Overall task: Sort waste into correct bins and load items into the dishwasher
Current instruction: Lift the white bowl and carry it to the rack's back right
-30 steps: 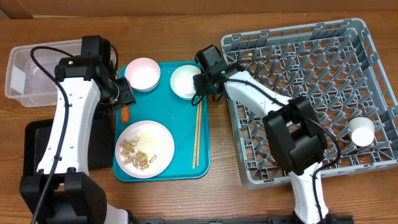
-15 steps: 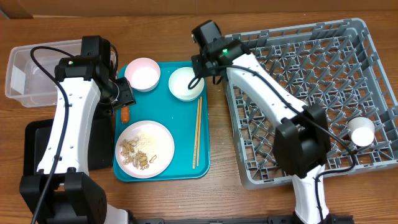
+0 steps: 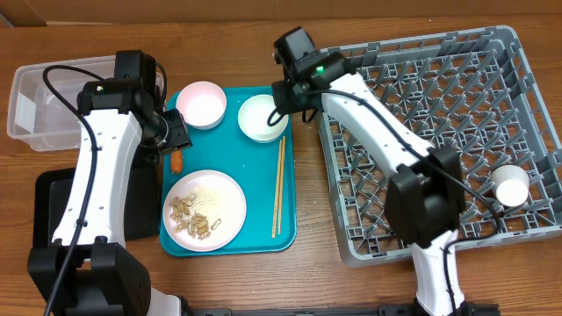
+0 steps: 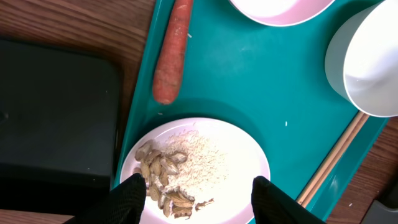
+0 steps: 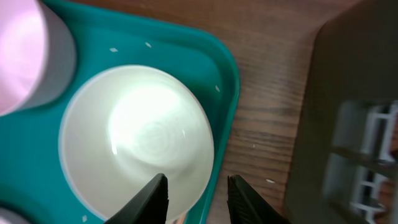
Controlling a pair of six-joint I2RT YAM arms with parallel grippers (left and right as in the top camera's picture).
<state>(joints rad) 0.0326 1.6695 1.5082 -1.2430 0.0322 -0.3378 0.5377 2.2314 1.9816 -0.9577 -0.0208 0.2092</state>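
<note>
- Carrot [image 3: 176,161] lies along the left edge of the teal tray [image 3: 255,167], just beside the black tray [image 3: 140,209] and beyond the plate [image 3: 232,202]; nothing grips it;
- left claw [image 4: 202,200] is released, its fingers spread wide and empty; in the left wrist view it hangs over the plate, with the scraps [image 4: 163,180] heaped on the plate's left half and showing between the fingers;
- pink bowl [image 3: 201,104] and white bowl [image 3: 263,117] sit side by side at the teal tray's far end, near each other but not touching;
- right claw [image 5: 198,200] is released too; its fingers are parted with the white bowl's right rim between them, one finger over the bowl's inside, the other over the teal tray's edge; whether either finger touches the bowl I cannot tell;
- chopsticks [image 3: 277,189] lie together along the teal tray's right side, right of the plate and nearer than the white bowl;
- rack [image 3: 420,44] stands on the tabletop [image 3: 312,219] just right of the teal tray; cup [image 3: 510,185] rests inside it near the right wall;
- tub [image 3: 31,96] sits at the far left, beyond the black tray; the left arm crosses over part of both
</note>
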